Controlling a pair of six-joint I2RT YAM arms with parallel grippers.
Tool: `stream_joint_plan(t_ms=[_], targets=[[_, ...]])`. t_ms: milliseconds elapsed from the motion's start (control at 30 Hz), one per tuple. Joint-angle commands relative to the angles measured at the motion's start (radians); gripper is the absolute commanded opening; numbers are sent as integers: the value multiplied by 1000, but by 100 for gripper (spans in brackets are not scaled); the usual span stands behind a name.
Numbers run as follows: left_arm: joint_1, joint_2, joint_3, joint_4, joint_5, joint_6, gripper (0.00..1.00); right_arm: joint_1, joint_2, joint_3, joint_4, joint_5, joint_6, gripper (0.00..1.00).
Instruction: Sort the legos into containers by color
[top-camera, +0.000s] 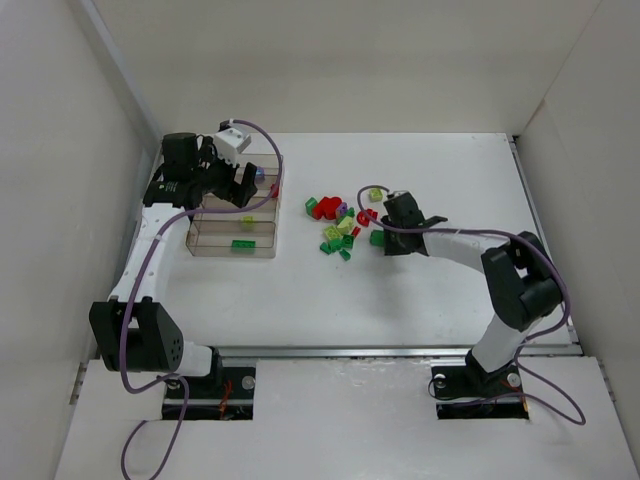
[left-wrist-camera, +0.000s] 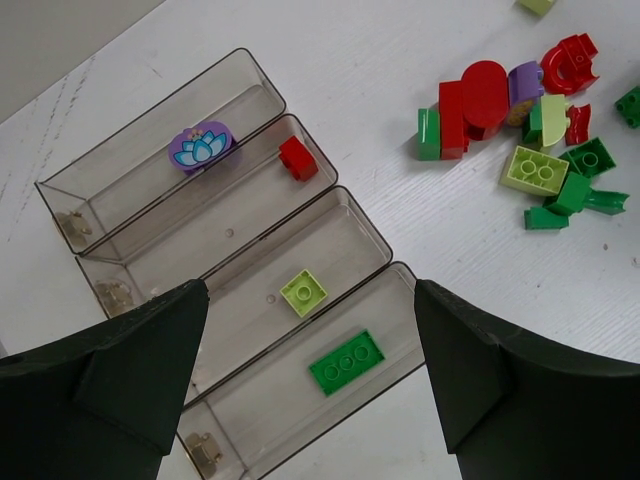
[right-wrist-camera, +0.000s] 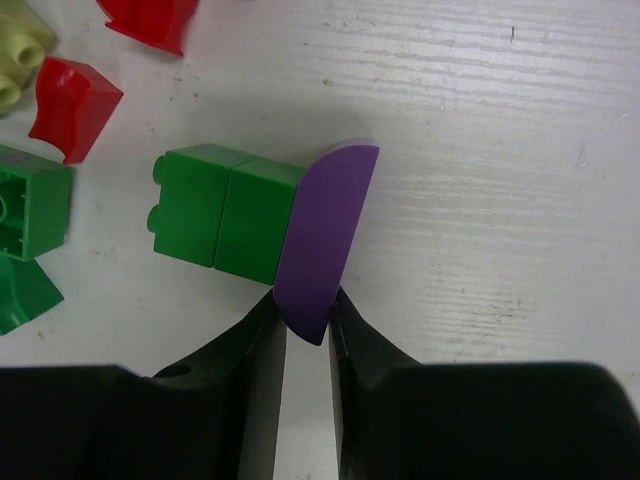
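The clear tray (top-camera: 206, 245) holds a purple flower piece (left-wrist-camera: 200, 147), a red brick (left-wrist-camera: 297, 158), a lime brick (left-wrist-camera: 303, 292) and a dark green brick (left-wrist-camera: 346, 362), one in each compartment. My left gripper (top-camera: 243, 183) hovers open above the tray (left-wrist-camera: 375, 230), and its jaws are empty. Loose red, green, lime and purple bricks (top-camera: 338, 224) lie right of the tray; they also show in the left wrist view (left-wrist-camera: 530, 120). My right gripper (top-camera: 392, 232) is shut on a purple curved brick (right-wrist-camera: 325, 240), which sits against a green brick (right-wrist-camera: 225, 213) at the pile's right edge.
White walls enclose the table on the left, back and right. A metal rail (top-camera: 400, 350) runs along the near edge. Red pieces (right-wrist-camera: 75, 105) and a green brick (right-wrist-camera: 25, 215) lie left of my right gripper.
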Motion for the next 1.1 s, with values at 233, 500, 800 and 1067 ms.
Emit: stream_joint_plan(t_ms=[233, 500, 800, 1067], targets=[[-5, -19, 27, -14, 38, 23, 82, 9, 25, 66, 56, -4, -13, 1], [-18, -19, 27, -107, 180, 208, 71, 9, -61, 57, 56, 7, -71, 0], [-189, 7, 88, -339, 297, 554, 77, 32, -238, 36, 76, -16, -167, 0], [-291, 181, 356, -275, 530, 217, 84, 147, -417, 46, 149, -17, -298, 0]])
